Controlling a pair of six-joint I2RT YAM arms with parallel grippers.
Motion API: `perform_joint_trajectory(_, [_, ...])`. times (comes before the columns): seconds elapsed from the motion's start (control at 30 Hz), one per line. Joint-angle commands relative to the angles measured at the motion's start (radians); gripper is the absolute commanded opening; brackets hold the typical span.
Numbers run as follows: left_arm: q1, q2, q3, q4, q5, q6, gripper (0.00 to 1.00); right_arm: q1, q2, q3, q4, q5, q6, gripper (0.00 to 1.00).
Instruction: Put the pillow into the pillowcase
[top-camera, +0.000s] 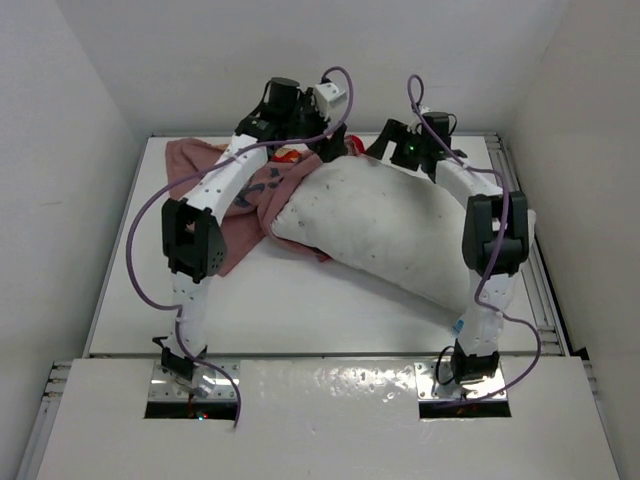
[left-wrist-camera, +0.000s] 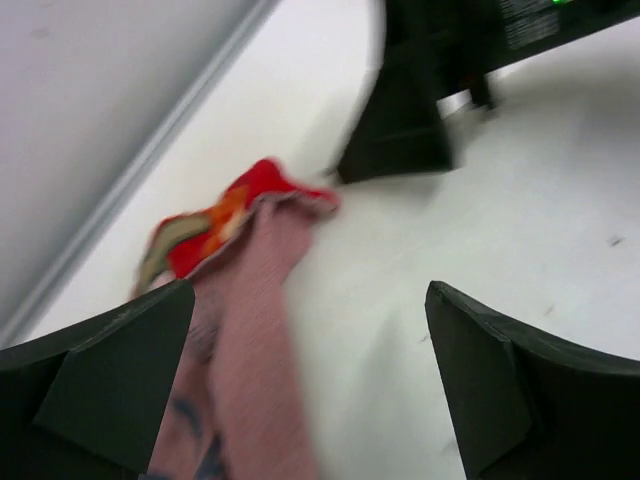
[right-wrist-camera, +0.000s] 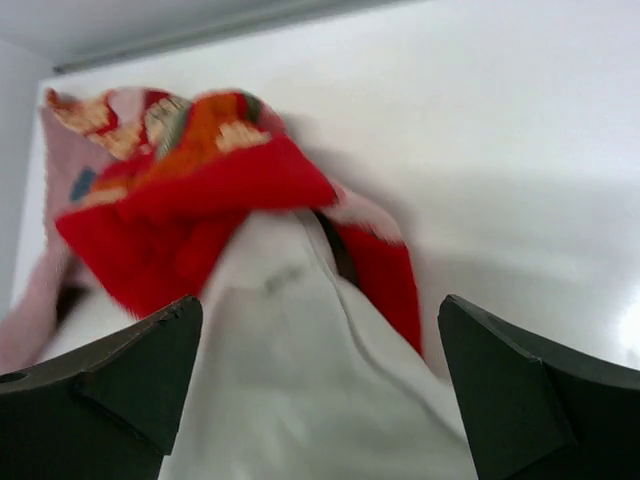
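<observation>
A white rectangular table (top-camera: 300, 300) fills the overhead view, with two white and black robot arms reaching from its near edge to its far side.

A large plump white stuffed pillow with small dark specks (top-camera: 385, 225) lies diagonally across the middle and right of the table. Nearly all of it is bare.

A crumpled fabric pillowcase (top-camera: 255, 195), dull pink with dark blue print on the side showing and red-orange at its folded edge, sits at the far left. It overlaps only the pillow's far left corner. In the right wrist view, red fabric wraps loosely around that white corner. The task looks barely begun: the cover has yet to be drawn down the pillow's whole length.

The left gripper (left-wrist-camera: 308, 300) hangs over the pink fabric with its fingers wide apart, gripping nothing. The right gripper (right-wrist-camera: 320, 305) hovers over the covered corner, also spread and empty.

No brand or writing is legible. The pillowcase print is blurred.
</observation>
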Motion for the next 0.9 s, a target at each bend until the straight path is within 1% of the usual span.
perform_joint_trajectory(0.0, [0.047,-0.143,0.028,-0.067,-0.108,0.096,1.0,-0.05,-0.144,-0.057,-0.072,-0.025,-0.101,0.99])
perform_joint_trajectory(0.03, [0.054,-0.163,0.0,-0.086,-0.146,0.134,0.87,-0.061,-0.187,-0.071,-0.083,-0.035,-0.109,0.99])
perform_joint_trajectory(0.07, [0.073,-0.186,-0.038,-0.104,-0.159,0.16,0.58,-0.072,-0.21,-0.099,-0.106,-0.046,-0.121,0.99])
perform_joint_trajectory(0.1, [0.083,-0.237,-0.134,-0.129,-0.174,0.177,0.19,-0.081,-0.232,-0.11,-0.118,-0.063,-0.136,0.75])
perform_joint_trajectory(0.13, [0.103,-0.262,-0.185,-0.138,-0.197,0.191,0.0,-0.081,-0.273,-0.111,-0.135,-0.071,-0.193,0.35])
perform_joint_trajectory(0.17, [0.116,-0.262,-0.186,-0.148,-0.191,0.198,0.0,-0.074,-0.293,-0.099,-0.204,-0.057,-0.216,0.04])
perform_joint_trajectory(0.2, [0.129,-0.326,-0.327,-0.16,-0.179,0.204,0.0,-0.045,-0.31,-0.097,-0.232,0.002,-0.259,0.02])
perform_joint_trajectory(0.23, [0.152,-0.344,-0.373,-0.158,-0.166,0.193,0.0,-0.023,-0.33,-0.096,-0.253,0.021,-0.297,0.17])
perform_joint_trajectory(0.27, [0.16,-0.361,-0.419,-0.157,-0.162,0.187,0.0,0.004,-0.367,-0.105,-0.288,0.035,-0.343,0.4])
perform_joint_trajectory(0.3, [0.169,-0.389,-0.492,-0.148,-0.156,0.172,0.29,0.071,-0.385,-0.113,-0.302,0.09,-0.429,0.88])
perform_joint_trajectory(0.33, [0.176,-0.4,-0.532,-0.135,-0.156,0.167,0.46,0.109,-0.402,-0.123,-0.308,0.118,-0.471,0.99])
perform_joint_trajectory(0.37, [0.179,-0.423,-0.604,-0.107,-0.16,0.159,0.63,0.185,-0.431,-0.158,-0.31,0.183,-0.552,0.99])
perform_joint_trajectory(0.4, [0.179,-0.43,-0.605,-0.085,-0.16,0.159,0.64,0.225,-0.441,-0.172,-0.307,0.184,-0.552,0.99])
perform_joint_trajectory(0.43, [0.177,-0.438,-0.638,-0.068,-0.172,0.158,0.68,0.262,-0.447,-0.186,-0.301,0.217,-0.628,0.99])
perform_joint_trajectory(0.47, [0.179,-0.444,-0.695,-0.048,-0.177,0.158,0.69,0.299,-0.45,-0.203,-0.287,0.291,-0.65,0.99])
perform_joint_trajectory(0.5, [0.179,-0.449,-0.722,-0.016,-0.195,0.161,0.67,0.357,-0.444,-0.209,-0.275,0.32,-0.67,0.99])
perform_joint_trajectory(0.57, [0.177,-0.444,-0.785,0.025,-0.22,0.162,0.59,0.418,-0.406,-0.205,-0.273,0.343,-0.693,0.99])
perform_joint_trajectory(0.6, [0.179,-0.44,-0.796,0.026,-0.223,0.164,0.57,0.437,-0.387,-0.191,-0.288,0.354,-0.704,0.99])
perform_joint_trajectory(0.63, [0.183,-0.438,-0.804,0.026,-0.206,0.167,0.57,0.457,-0.367,-0.177,-0.302,0.36,-0.71,0.99])
perform_joint_trajectory(0.67, [0.185,-0.434,-0.815,0.018,-0.188,0.165,0.57,0.492,-0.344,-0.153,-0.33,0.429,-0.715,0.99])
perform_joint_trajectory(0.7, [0.185,-0.434,-0.821,0.013,-0.141,0.165,0.57,0.506,-0.306,-0.142,-0.347,0.457,-0.72,0.99])
perform_joint_trajectory(0.77, [0.186,-0.435,-0.842,0.027,-0.099,0.158,0.59,0.537,-0.271,-0.113,-0.383,0.51,-0.715,0.99])
perform_joint_trajectory(0.83, [0.183,-0.437,-0.867,0.061,-0.08,0.136,0.59,0.545,-0.235,-0.123,-0.361,0.527,-0.692,0.99])
perform_joint_trajectory(0.87, [0.183,-0.435,-0.902,0.116,-0.086,0.121,0.57,0.545,-0.225,-0.127,-0.344,0.541,-0.672,0.99])
